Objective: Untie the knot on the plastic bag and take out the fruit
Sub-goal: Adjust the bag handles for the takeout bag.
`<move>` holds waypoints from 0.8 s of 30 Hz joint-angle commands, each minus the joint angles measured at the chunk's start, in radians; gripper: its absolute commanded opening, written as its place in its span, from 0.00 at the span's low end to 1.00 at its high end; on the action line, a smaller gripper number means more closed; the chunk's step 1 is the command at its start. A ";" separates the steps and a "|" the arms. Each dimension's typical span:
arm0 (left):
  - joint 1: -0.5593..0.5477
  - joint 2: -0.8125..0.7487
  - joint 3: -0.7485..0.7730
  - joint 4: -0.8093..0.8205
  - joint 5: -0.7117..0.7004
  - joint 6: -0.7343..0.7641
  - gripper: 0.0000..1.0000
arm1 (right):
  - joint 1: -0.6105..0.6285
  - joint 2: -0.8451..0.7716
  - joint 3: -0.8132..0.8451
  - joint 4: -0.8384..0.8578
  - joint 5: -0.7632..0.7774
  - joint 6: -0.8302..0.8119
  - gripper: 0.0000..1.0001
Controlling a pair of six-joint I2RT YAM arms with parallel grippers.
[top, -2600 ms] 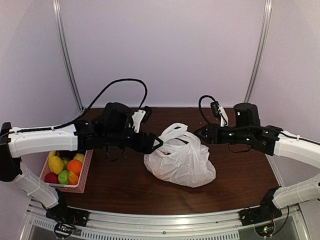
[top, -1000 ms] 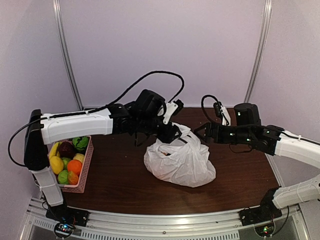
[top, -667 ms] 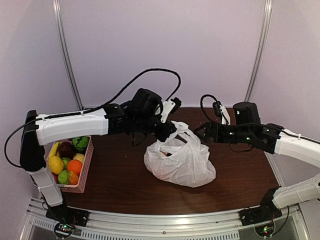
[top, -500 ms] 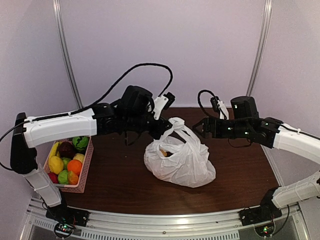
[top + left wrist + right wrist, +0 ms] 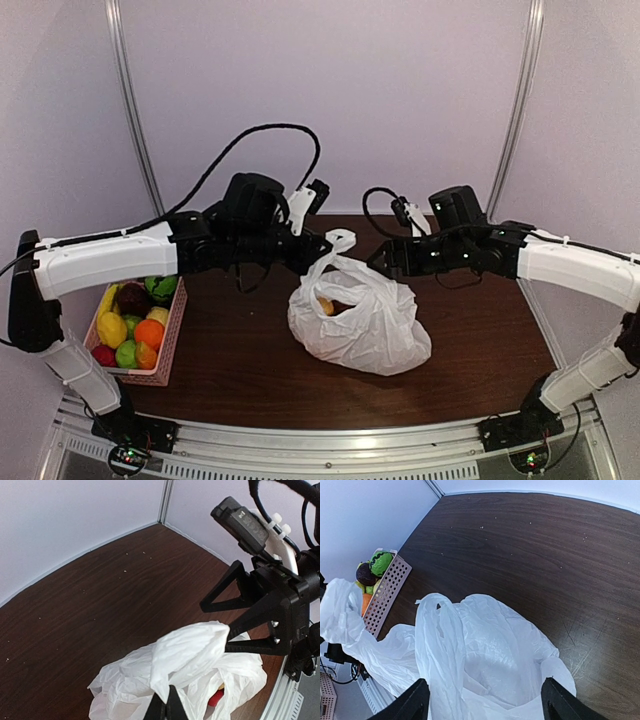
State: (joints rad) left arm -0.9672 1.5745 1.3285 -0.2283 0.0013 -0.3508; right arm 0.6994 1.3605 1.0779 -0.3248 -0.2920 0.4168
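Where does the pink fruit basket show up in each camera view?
Top external: pink basket at far left, in the lower half of the picture.
Left wrist: not in view.
Right wrist: pink basket at the left edge, partly behind the plastic bag.
Shared landmark: the plastic bag, seen in all three views.

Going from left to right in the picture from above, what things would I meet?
Pink holed plastic basket of fruit, then the thin white plastic shopping bag, then the right arm's white forearm.
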 commanded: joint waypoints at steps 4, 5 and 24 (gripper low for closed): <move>0.015 -0.003 -0.014 0.048 0.040 -0.018 0.00 | 0.014 0.008 0.033 0.020 -0.051 0.008 0.79; 0.017 -0.004 -0.014 0.047 0.040 -0.021 0.00 | 0.013 0.000 0.033 0.031 -0.061 0.013 0.80; 0.070 -0.028 -0.046 0.076 0.089 -0.076 0.00 | 0.051 0.093 0.098 0.008 -0.021 -0.021 0.83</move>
State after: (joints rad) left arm -0.9176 1.5742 1.3022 -0.2005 0.0677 -0.4053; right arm 0.7464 1.4120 1.1427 -0.3012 -0.3470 0.4038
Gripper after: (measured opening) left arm 0.007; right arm 0.847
